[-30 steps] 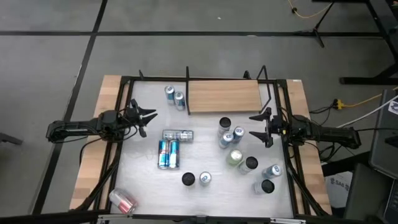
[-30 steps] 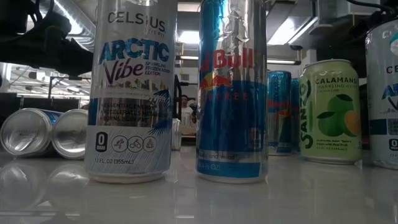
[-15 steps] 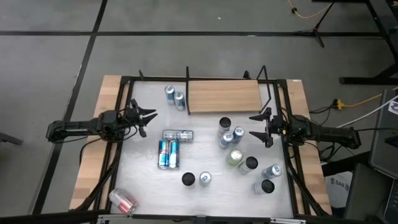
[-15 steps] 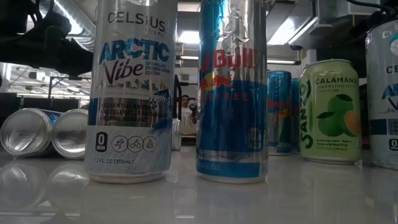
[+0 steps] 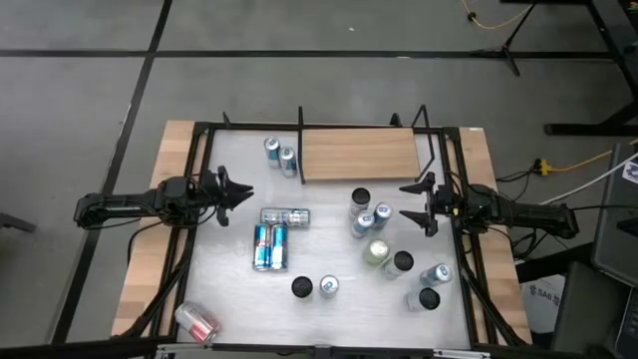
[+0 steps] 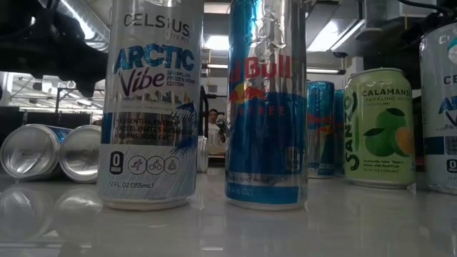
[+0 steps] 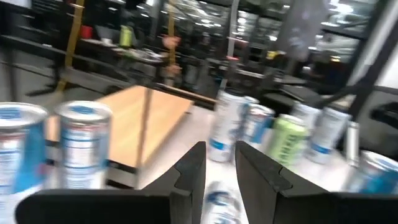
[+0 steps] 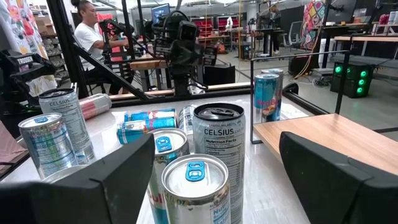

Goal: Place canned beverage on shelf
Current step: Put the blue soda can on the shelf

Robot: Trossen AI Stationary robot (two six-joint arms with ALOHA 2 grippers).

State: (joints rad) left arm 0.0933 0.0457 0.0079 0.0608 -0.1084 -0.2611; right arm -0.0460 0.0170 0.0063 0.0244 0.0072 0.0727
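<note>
The shelf (image 5: 359, 155) is a light-brown board with thin black uprights at the table's far middle; it also shows in the left wrist view (image 7: 143, 118) and the right wrist view (image 8: 323, 134). Several cans stand or lie on the white table. My left gripper (image 5: 239, 191) hangs at the table's left with its fingers close together and holds nothing. It points toward a silver can lying on its side (image 5: 284, 216). My right gripper (image 5: 417, 204) is open and empty at the table's right. It faces a group of upright cans (image 5: 364, 214), the nearest a Red Bull can (image 8: 217, 146).
Two upright cans (image 5: 279, 154) stand by the shelf's left end. Two blue cans (image 5: 269, 246) lie at the middle and two more stand near the front (image 5: 315, 287). More cans stand at the right front (image 5: 419, 284). A pink can (image 5: 196, 321) lies at the near left. A person (image 8: 90, 37) sits beyond the table.
My left gripper has turned a little; its fingers were already close together half a second ago. It stays at the table's left, clear of the cans. No can has moved.
</note>
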